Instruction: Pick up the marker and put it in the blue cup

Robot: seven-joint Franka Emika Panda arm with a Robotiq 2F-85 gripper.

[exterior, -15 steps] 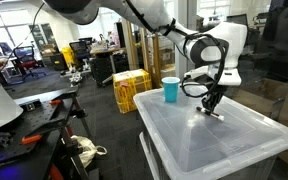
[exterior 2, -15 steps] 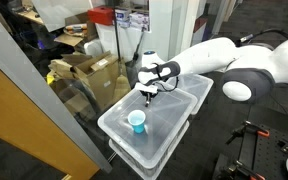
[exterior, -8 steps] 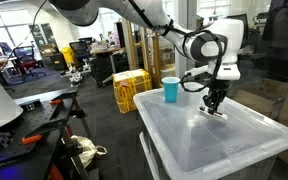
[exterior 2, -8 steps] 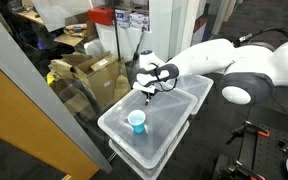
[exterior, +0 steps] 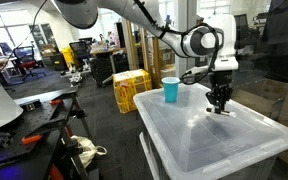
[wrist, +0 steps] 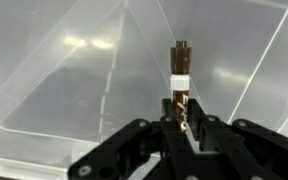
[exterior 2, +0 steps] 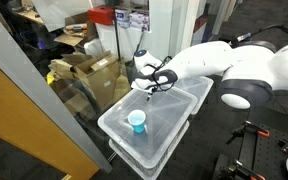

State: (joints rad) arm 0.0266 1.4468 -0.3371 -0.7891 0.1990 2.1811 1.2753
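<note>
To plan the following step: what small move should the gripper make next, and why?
Probably carry the marker toward the blue cup: the gripper is shut on it, and the cup stands upright, apart from it, on the clear lid.

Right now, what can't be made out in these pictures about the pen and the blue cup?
Wrist view: the lower end of the marker is hidden between the fingers of the gripper.
Exterior view: the blue cup is seen side-on; its wall hides its inside. It falls outside the wrist view.
Exterior view 2: the marker is too small to make out.
Whether the marker touches the clear bin lid: cannot tell.
</note>
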